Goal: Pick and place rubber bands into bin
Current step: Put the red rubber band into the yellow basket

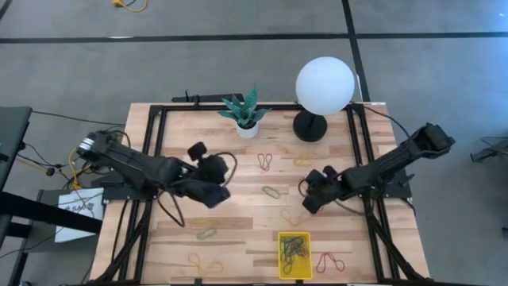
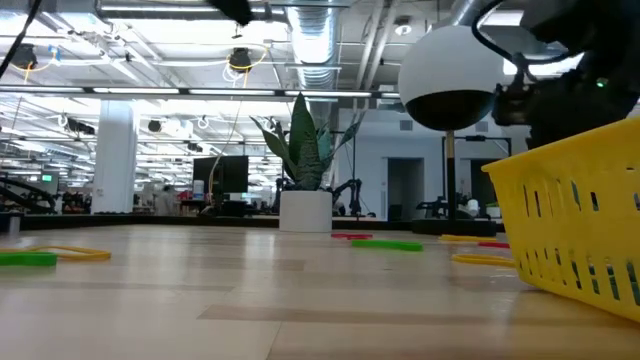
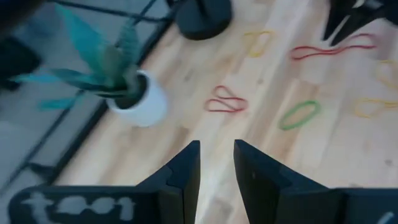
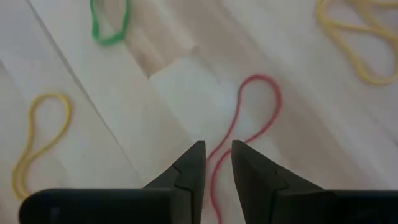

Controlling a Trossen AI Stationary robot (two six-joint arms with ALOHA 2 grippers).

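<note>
Rubber bands lie scattered over the bench [image 1: 159, 159], and some already sit in the bin [image 1: 294, 254] at the near edge, right of middle. Going left to right: a yellow band [image 1: 204, 264] lies near the front left, a green band [image 1: 206, 233] just beyond it, and my left fingers [image 3: 216, 163] hang over the left half with a narrow gap and nothing between them. Ahead of them are the plant [image 1: 247, 114], a red band [image 1: 265, 162] and an olive band [image 1: 271, 191] mid-bench. The lamp [image 1: 324, 87] stands at the back.

My right fingers [image 4: 216, 163] hover low over a red band on the right, also narrowly parted and empty. In the right wrist view the red band [image 4: 242, 134] runs straight into their gap, so I judge this the reach step: lined up on a band, not yet gripped. Next I would need to drop until the tips touch the wood on either side of the strand, close, lift, and carry it toward the bin. A thin, flat loop may slip out, so the pinch must be low. One more red band [image 1: 330, 261] lies just right of the bin.
</note>
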